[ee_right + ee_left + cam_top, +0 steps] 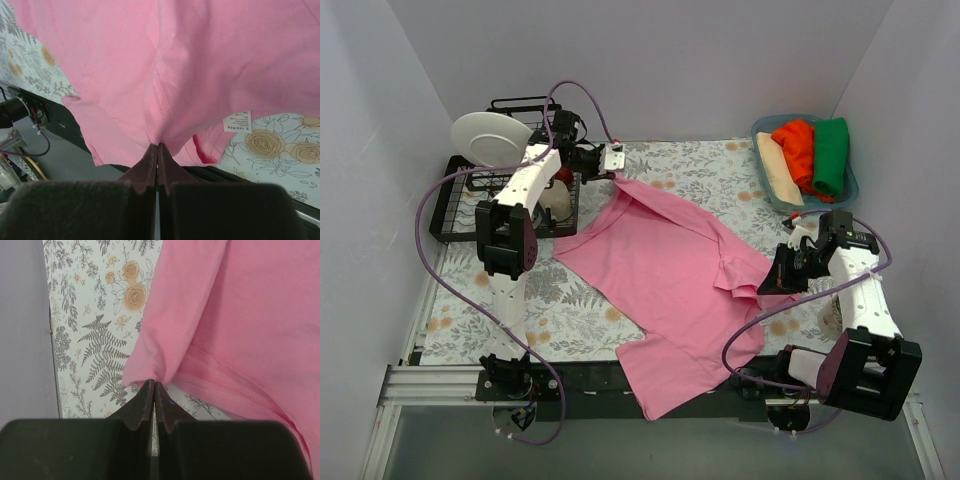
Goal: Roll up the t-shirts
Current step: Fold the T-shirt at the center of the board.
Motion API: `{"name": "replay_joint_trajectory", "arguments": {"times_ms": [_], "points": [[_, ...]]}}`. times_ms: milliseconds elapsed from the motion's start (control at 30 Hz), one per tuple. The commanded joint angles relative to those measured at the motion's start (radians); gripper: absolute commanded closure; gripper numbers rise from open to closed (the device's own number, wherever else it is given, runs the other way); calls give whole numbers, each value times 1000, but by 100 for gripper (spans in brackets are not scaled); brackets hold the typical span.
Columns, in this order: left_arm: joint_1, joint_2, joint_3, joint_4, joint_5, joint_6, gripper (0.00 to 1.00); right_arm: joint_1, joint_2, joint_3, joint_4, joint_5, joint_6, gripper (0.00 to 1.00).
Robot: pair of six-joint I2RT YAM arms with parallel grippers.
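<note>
My left end effector [618,170] is clenched on a gathered bit of the pink t-shirt [670,290], at the shirt's far corner just beside the black dish rack [460,205]. In my left wrist view the two fingers are pressed together with the cloth's stitched edge caught between their tips, over the flower-printed surface [100,340].

My right end effector [772,278] is also closed on the pink t-shirt, pinching a fold at its right side. From that wrist the cloth rises in a peak out of the tips. A white tag [237,121] hangs from the shirt just to the right. Its top line looks like "160/80A", and the print under it is too small for me to read.

The shirt lies spread across the middle of the surface, and its near end drapes over the front rail.

In the far right corner a blue basket [761,128] holds the cream t-shirt [778,172], orange-red t-shirt [797,143] and green t-shirt [831,155] side by side. A white plate [488,138] stands in the dish rack.
</note>
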Motion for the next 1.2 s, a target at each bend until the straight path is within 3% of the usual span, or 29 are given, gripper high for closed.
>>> {"name": "replay_joint_trajectory", "arguments": {"times_ms": [0,267,433,700,933,1067,1167], "points": [[47,-21,17,30,-41,-32,100,21,41,14,1,70,39,99],[50,5,-11,183,-103,-145,100,130,112,43,-28,77,41,99],[50,71,69,220,-104,-222,100,176,102,28,-13,123,70,99],[48,89,54,220,-129,-163,100,244,112,22,-31,58,36,99],[52,80,11,123,-130,67,100,274,35,85,-106,-50,-24,99],[53,51,-41,-94,-161,372,100,300,21,74,-99,-38,-15,99],[55,30,-86,-197,-240,485,100,317,29,74,-103,-41,-10,99]]}}
